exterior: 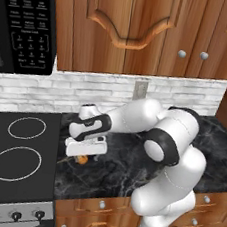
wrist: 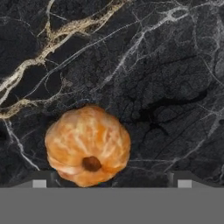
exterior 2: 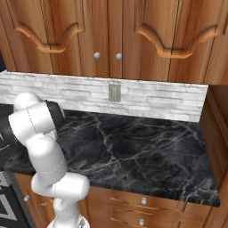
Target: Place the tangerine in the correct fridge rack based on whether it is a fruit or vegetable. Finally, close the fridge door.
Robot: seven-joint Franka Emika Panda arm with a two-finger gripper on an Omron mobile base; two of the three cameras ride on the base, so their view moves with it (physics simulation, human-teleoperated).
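Down at the near end, the hand view looks straight onto the tangerine point(wrist: 88, 145), which sits on the black marble counter point(wrist: 166, 65) with its stem dimple facing the camera and its near edge dipping between the two finger tips point(wrist: 39, 180) at the bottom of the view. Those tips stand wide apart, one on each side of the fruit, so the gripper point(wrist: 109, 181) is released and holds nothing; the fruit lies closer to the left tip than the right, which suggests the hand is lined up for a grasp but a little off-centre. From behind, the left base view gives what the close view cannot: the arm reaches out to the left and bends down over the counter, the gripper point(exterior: 85, 154) hanging just above the small orange spot of the tangerine point(exterior: 82, 158), near the edge of the stove top point(exterior: 16, 159). It hovers there most likely because picking up must come before any trip to the fridge. Further back, the right base view adds the long bare stretch of counter point(exterior 2: 147, 147), the white brick wall point(exterior 2: 156, 100) with its outlet point(exterior 2: 114, 92), and wooden cabinets point(exterior 2: 111, 31) above.
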